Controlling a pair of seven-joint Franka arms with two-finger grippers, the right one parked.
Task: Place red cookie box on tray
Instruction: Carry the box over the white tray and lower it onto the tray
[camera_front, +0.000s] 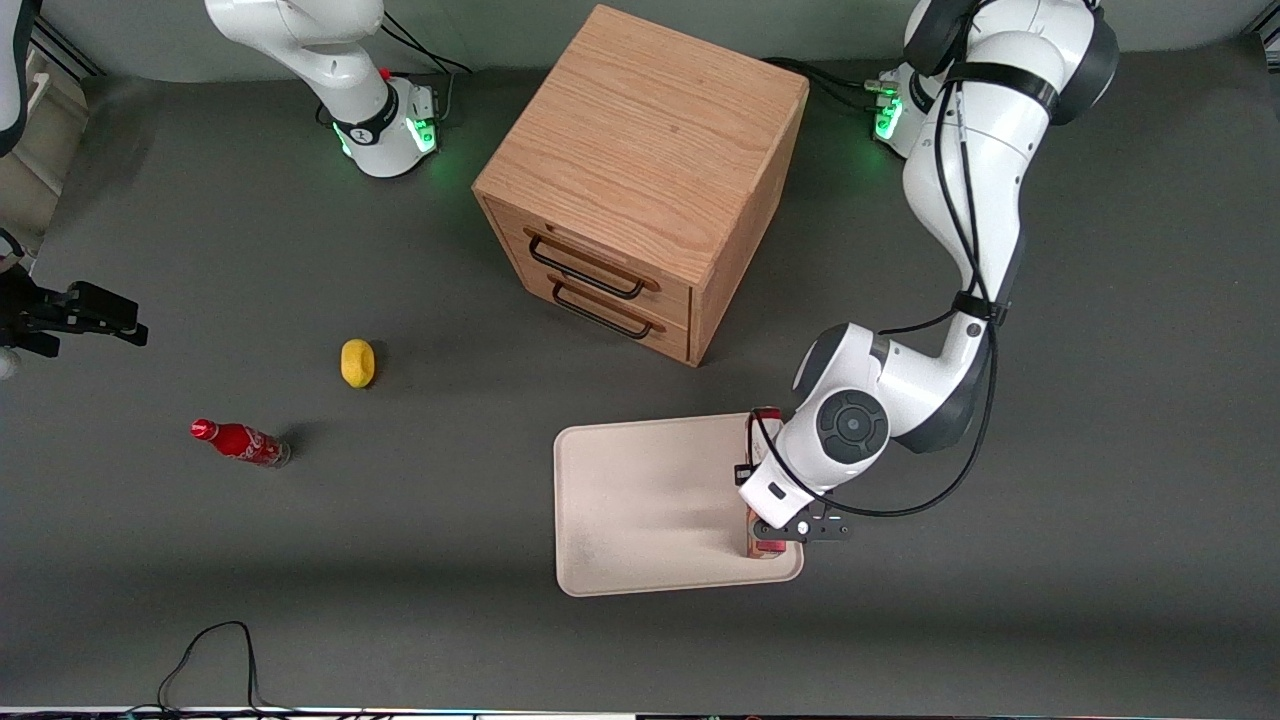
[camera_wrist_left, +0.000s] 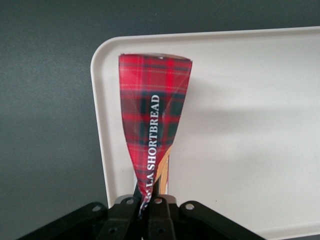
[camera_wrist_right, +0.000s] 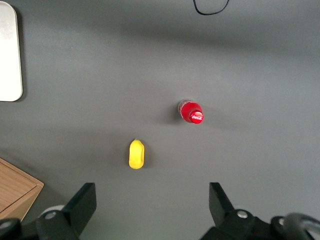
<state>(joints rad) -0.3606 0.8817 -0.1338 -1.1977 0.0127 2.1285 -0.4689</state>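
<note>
My left gripper (camera_front: 792, 527) is shut on the red cookie box (camera_wrist_left: 154, 120), a slim tartan carton printed SHORTBREAD, pinched near its middle between the black fingers (camera_wrist_left: 129, 212). The box runs lengthwise over the cream-white tray (camera_front: 640, 500), along the tray's edge toward the working arm's end of the table. In the front view my wrist hides most of the box (camera_front: 766, 546); only its two ends show. In the wrist view one end of the box reaches near a rounded corner of the tray (camera_wrist_left: 240, 125). Whether the box rests on the tray I cannot tell.
A wooden two-drawer cabinet (camera_front: 640, 170) stands farther from the front camera than the tray. Toward the parked arm's end lie a yellow lemon-like object (camera_front: 357, 362) and a small red soda bottle (camera_front: 240, 442). A black cable (camera_front: 210, 660) loops at the table's near edge.
</note>
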